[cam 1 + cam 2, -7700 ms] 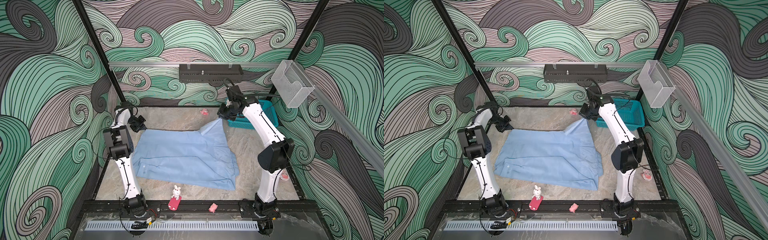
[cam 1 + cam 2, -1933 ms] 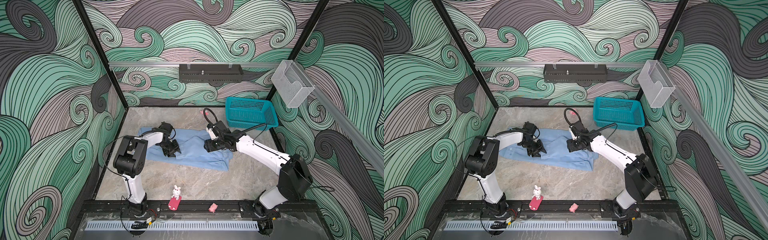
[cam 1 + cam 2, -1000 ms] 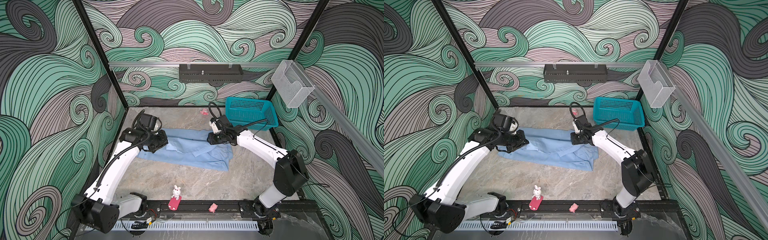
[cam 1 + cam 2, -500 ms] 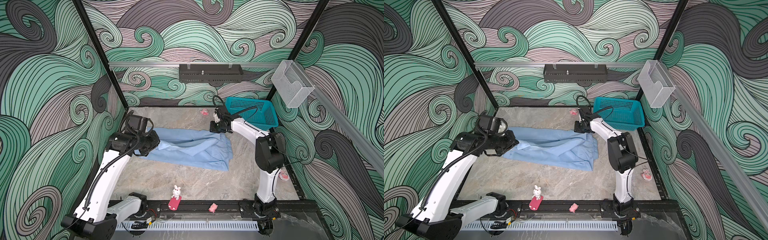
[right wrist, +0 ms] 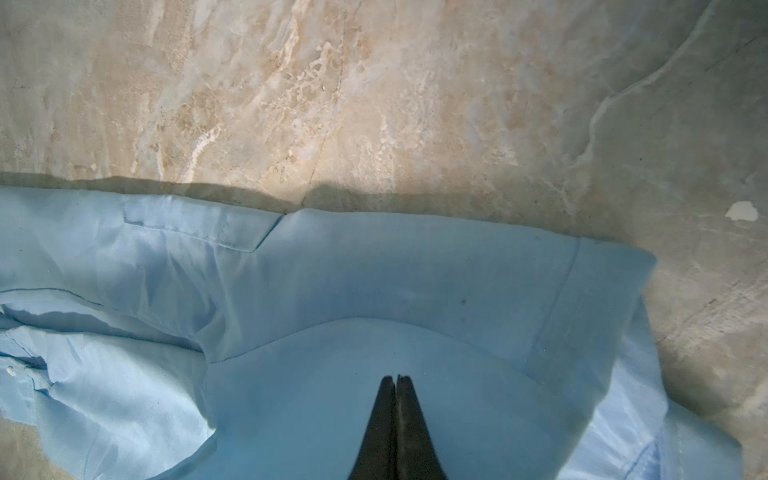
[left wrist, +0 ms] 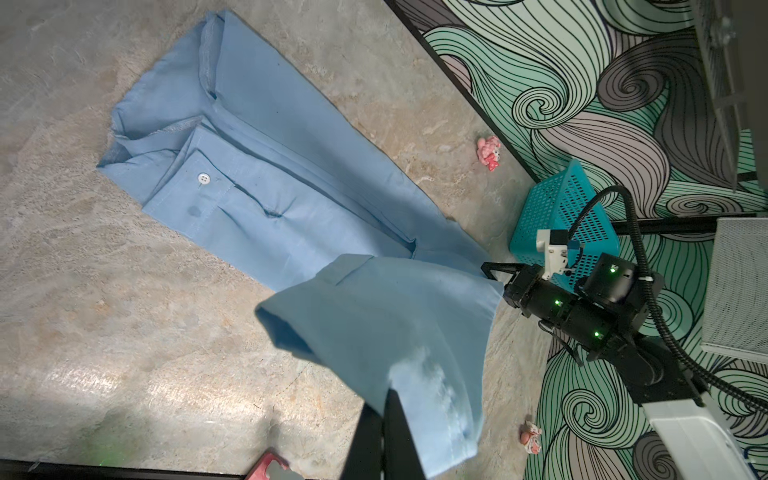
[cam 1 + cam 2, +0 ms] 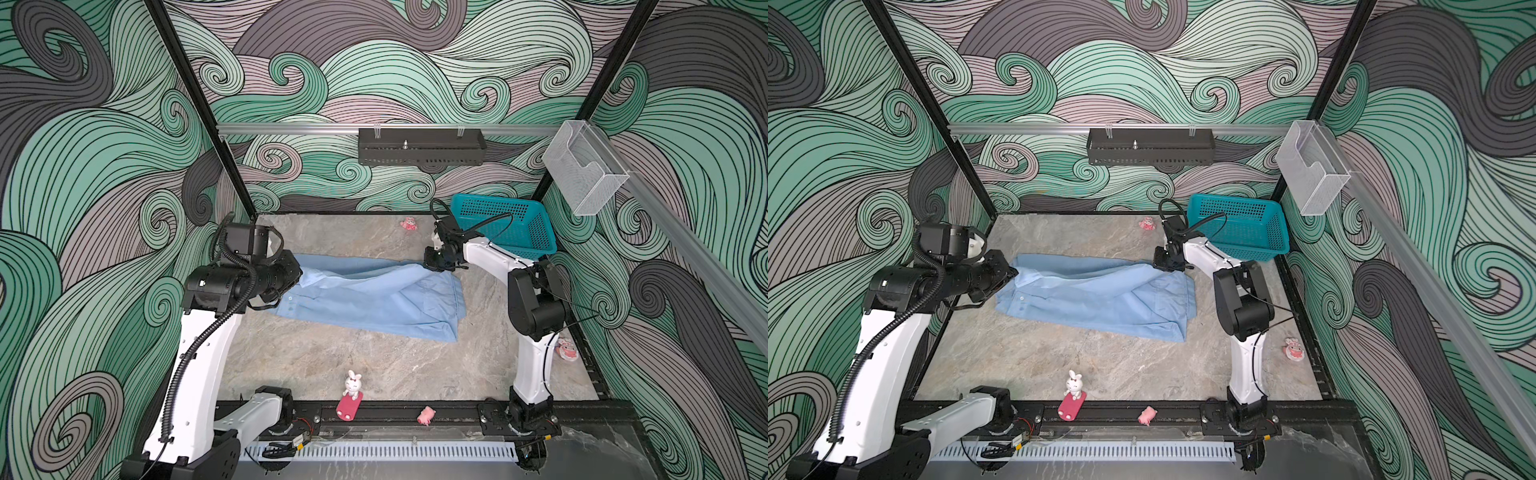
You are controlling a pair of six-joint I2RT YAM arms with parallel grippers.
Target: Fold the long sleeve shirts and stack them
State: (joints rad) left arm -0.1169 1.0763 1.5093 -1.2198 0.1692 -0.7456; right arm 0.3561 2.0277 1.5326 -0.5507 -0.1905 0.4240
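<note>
1 light blue shirt (image 7: pixel 374 299) on the tabletop (image 7: pixel 332 361), a loose flap hanging between 2 grippers: left gripper (image 7: pixel 297 273) clamped on the flap's left end, right gripper (image 7: pixel 431 266) clamped on its right corner. 1 teal basket (image 7: pixel 538 239) just behind that corner, mesh floor showing.

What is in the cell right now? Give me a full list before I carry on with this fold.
shirt: one, light blue, middle of the table, far edge flat, a flap lifted
basket: one, teal, far right corner
bunny figure: one, white on a red stand, front edge
pig figure: one, pink, front rail
back toy: one, pink, far edge
side toy: one, pink and white, right edge
holder: one, clear, right wall rail
tray: one, black, back rail
table: one, beige marble look
left tool: one, black, shut on the shirt's lifted flap
right tool: one, black, shut on the shirt's right end
</note>
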